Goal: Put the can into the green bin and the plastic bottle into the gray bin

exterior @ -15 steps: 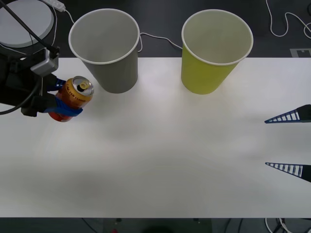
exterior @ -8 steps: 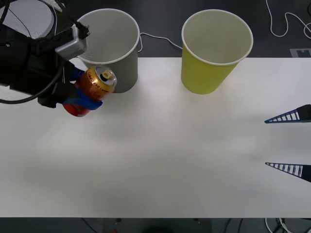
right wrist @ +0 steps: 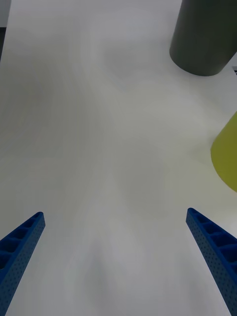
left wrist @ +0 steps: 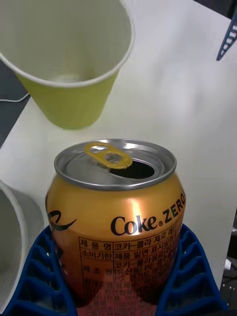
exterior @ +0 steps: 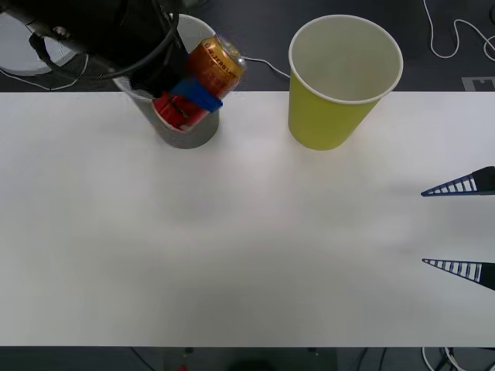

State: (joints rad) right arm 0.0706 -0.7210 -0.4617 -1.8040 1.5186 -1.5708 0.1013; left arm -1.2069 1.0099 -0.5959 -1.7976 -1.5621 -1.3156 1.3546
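My left gripper (exterior: 189,99) is shut on the can (exterior: 205,77), an orange-gold can with a red lower part, held tilted in the air over the front of the gray bin (exterior: 189,133). The left wrist view shows the can (left wrist: 116,217) between blue fingers (left wrist: 190,276), its gold top and pull tab open to view. The green bin (exterior: 344,81) stands upright to the right of the can; it also shows beyond the can as the green bin (left wrist: 64,59). My right gripper (exterior: 464,226) rests open at the table's right edge. The plastic bottle is out of view.
The white table (exterior: 247,247) spreads wide in front of both bins. White cables (exterior: 452,35) lie on the dark floor behind the table. A round white object (exterior: 23,46) sits at the back left. The gray bin (right wrist: 205,37) and the green bin's side (right wrist: 226,158) appear ahead of my right gripper.
My left arm has lifted the can and carried it right and toward the back, from beside the gray bin to over its front. The right arm has not moved.
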